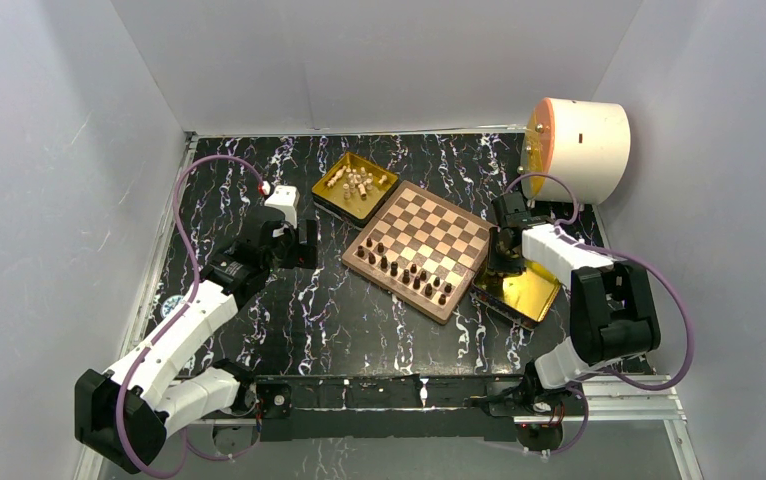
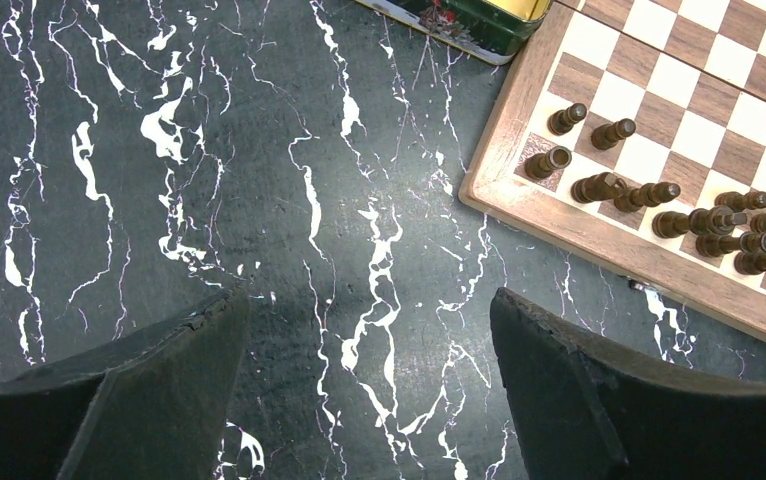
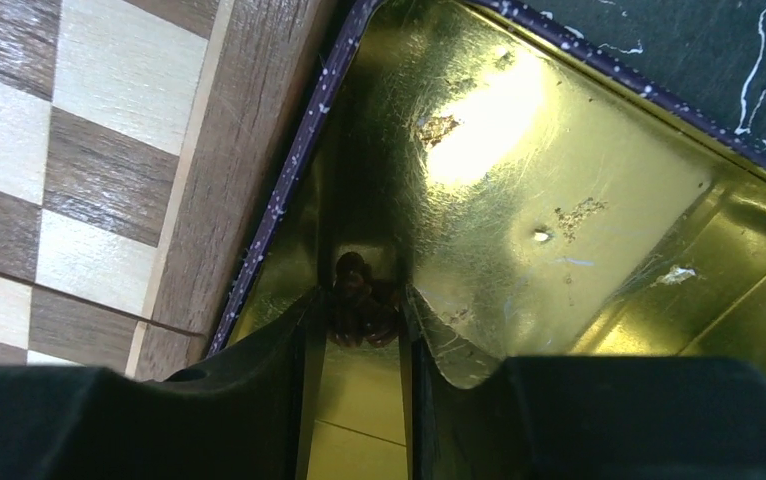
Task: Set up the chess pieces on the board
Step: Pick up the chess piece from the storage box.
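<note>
1. Right claw is closing around a dark brown wooden chess piece inside the shiny gold rectangular tray beside the square checkered wooden board.
2. Left claw gapes wide, empty, above the black marbled bench.

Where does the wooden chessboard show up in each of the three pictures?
Top external: the chessboard sits mid-table.
Left wrist: the chessboard fills the upper right corner.
Right wrist: the chessboard runs down the left edge, beside a gold tray.
Shared landmark: the black marbled tabletop, seen in all three.
</note>
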